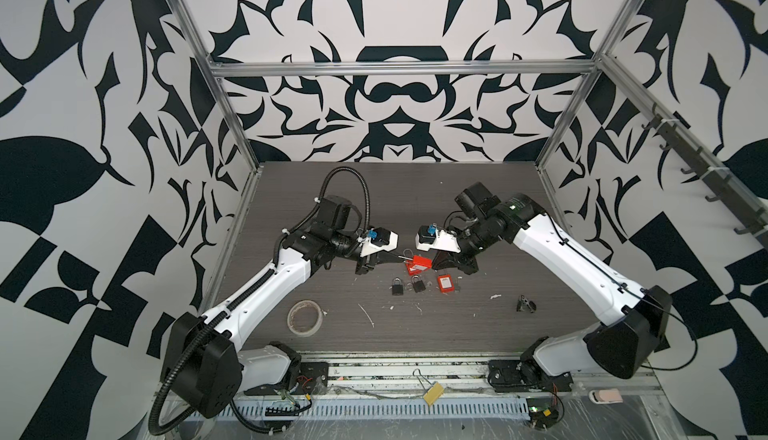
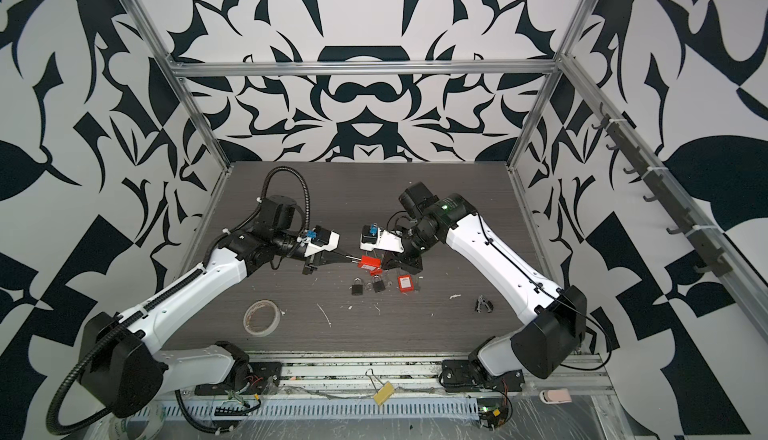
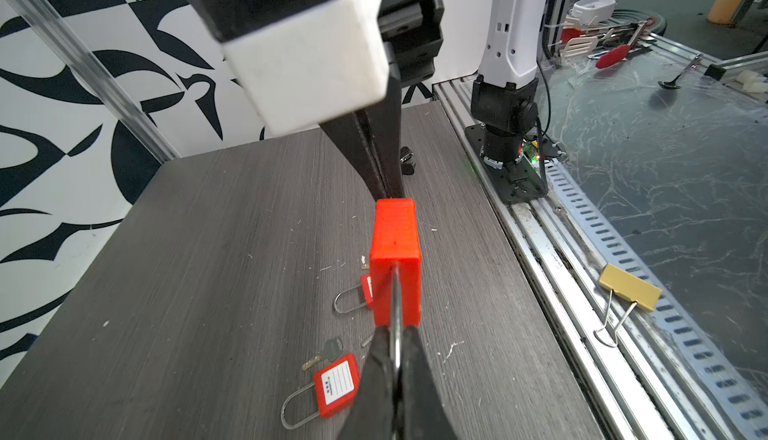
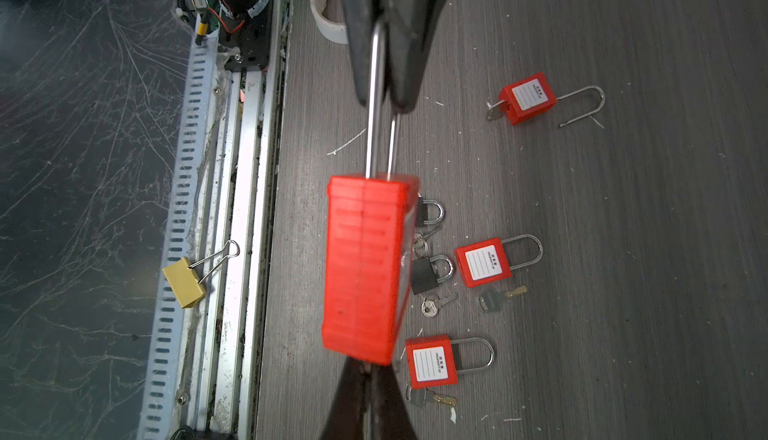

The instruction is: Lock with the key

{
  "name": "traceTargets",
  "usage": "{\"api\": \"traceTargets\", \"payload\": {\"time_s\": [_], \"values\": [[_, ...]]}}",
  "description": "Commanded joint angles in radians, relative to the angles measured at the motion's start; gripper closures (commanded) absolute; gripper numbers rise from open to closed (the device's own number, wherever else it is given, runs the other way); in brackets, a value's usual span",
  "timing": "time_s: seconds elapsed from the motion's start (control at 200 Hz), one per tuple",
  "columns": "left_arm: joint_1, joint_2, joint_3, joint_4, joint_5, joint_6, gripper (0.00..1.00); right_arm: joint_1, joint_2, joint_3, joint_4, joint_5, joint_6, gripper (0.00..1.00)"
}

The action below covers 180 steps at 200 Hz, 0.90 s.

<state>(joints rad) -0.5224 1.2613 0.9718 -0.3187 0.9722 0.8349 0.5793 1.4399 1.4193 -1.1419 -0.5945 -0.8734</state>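
The dark wood-grain desk [image 1: 457, 209] carries the work, and the 2 arms meet over its middle. The left hand [image 1: 397, 257] is clamped tight on the steel shackle [image 4: 376, 143] of a large red padlock [image 1: 417, 262]. That padlock lies sideways in the air between the 2 hands, above the desk. The right hand [image 4: 365, 369] is closed just as tight at the opposite end, against the base of the lock body. Its fingers hide what they pinch, so whether a key sits there cannot be told. Toward the front left lies a roll of tape [image 1: 305, 317]. A yellow binder clip [image 4: 185, 284] rests on the metal rail along the desk's front edge. Below the held lock lie smaller red labelled locks. An open red lock [image 4: 528, 97] lies apart with its shackle swung out and a key in its base. A second red lock [image 4: 482, 261] and a third red lock [image 4: 430, 361] lie closer in. Beside them are 2 black padlocks [image 4: 426, 274], a dark-headed key [image 4: 496, 296] and a silver key [image 4: 434, 305].
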Motion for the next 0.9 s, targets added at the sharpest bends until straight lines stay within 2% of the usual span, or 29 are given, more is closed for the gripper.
{"api": "traceTargets", "payload": {"time_s": [0.0,0.14,0.295,0.43,0.645,0.895], "values": [[0.025,-0.019,0.01,0.069,-0.012,0.014,1.0,-0.001,-0.017,-0.012,-0.161,0.021,-0.008,1.0],[0.025,0.006,0.03,0.063,0.06,-0.088,1.0,0.0,-0.074,-0.063,-0.023,0.144,0.031,0.94],[0.028,0.067,0.059,0.047,0.132,-0.191,1.0,0.016,-0.155,-0.129,0.116,0.243,0.026,0.93],[0.026,0.096,0.097,-0.014,0.158,-0.203,1.0,0.04,-0.198,-0.153,0.156,0.301,0.008,0.9],[0.025,0.087,0.107,-0.05,0.151,-0.198,1.0,0.044,-0.251,-0.135,0.106,0.292,0.029,0.66],[0.025,0.076,0.104,-0.044,0.156,-0.19,1.0,0.045,-0.24,-0.056,0.061,0.213,0.09,0.61]]}}
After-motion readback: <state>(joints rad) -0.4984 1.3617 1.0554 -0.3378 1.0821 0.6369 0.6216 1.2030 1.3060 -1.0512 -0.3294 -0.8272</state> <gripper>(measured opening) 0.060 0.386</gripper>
